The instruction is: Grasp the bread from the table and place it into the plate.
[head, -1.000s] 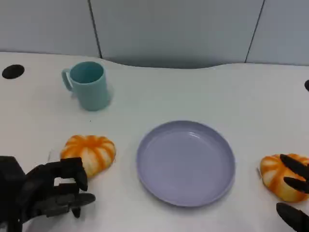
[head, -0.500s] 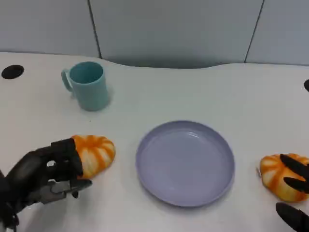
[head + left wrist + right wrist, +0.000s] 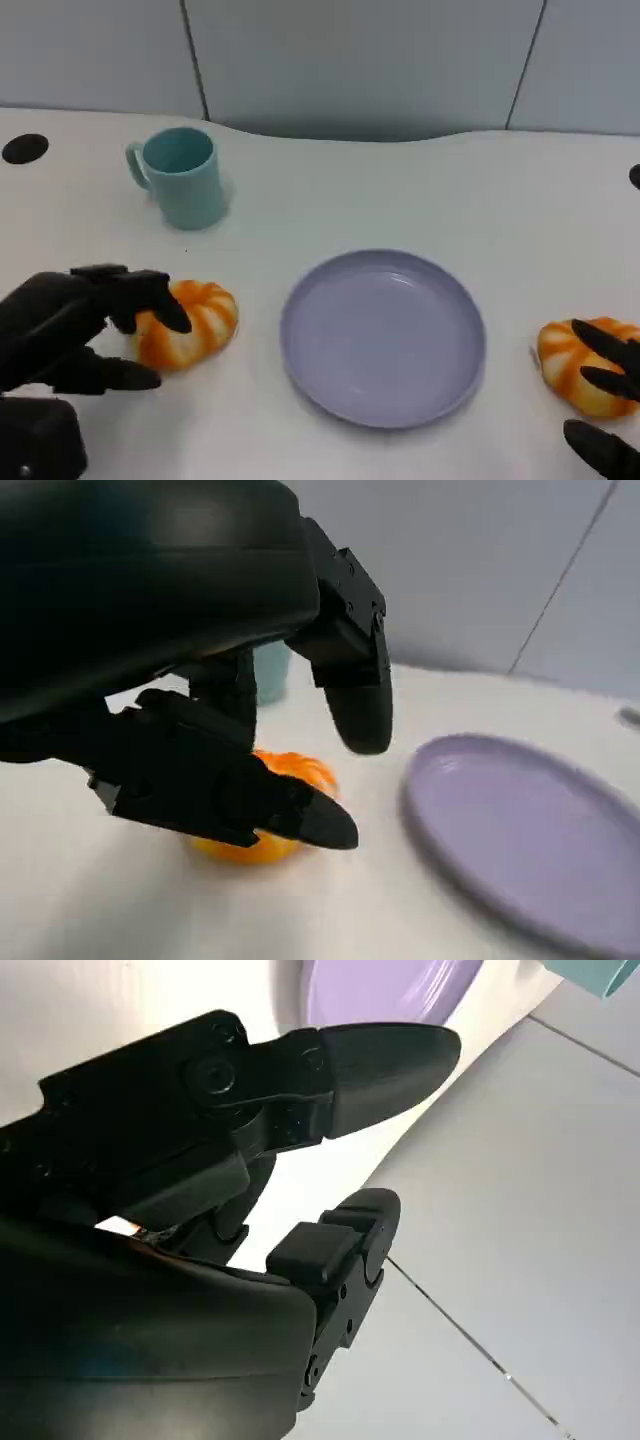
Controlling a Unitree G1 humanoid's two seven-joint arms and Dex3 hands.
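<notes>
The left robot hand (image 3: 85,325) sits low over the white surface (image 3: 400,190) with its fingers partly open around the near bread (image 3: 190,320). In the head view the upper fingers arch over the top of the bun and a lower finger lies along the surface beneath it; the left wrist view (image 3: 250,780) shows the fingers bracketing the orange bread (image 3: 262,810) with a gap either side, so I judge it is not yet gripped.

The right robot hand (image 3: 605,400) has its fingers apart too. Its fingertips lie over or against a second bread (image 3: 570,365), and I cannot tell whether they touch it. The right wrist view (image 3: 330,1130) shows the fingers parted with nothing between them.

Just beyond the left robot hand's fingertips, towards the right robot hand, lies the purple plate (image 3: 300,350), with nothing in it. It rests between the two hands. Farther off, past the left robot hand, stands a teal mug (image 3: 182,178), well apart from everything else.

By my reading the task is at its start. Both breads lie on the surface. Closing on a bread, lifting it, carrying it across and setting it in the plate are all left to do.
</notes>
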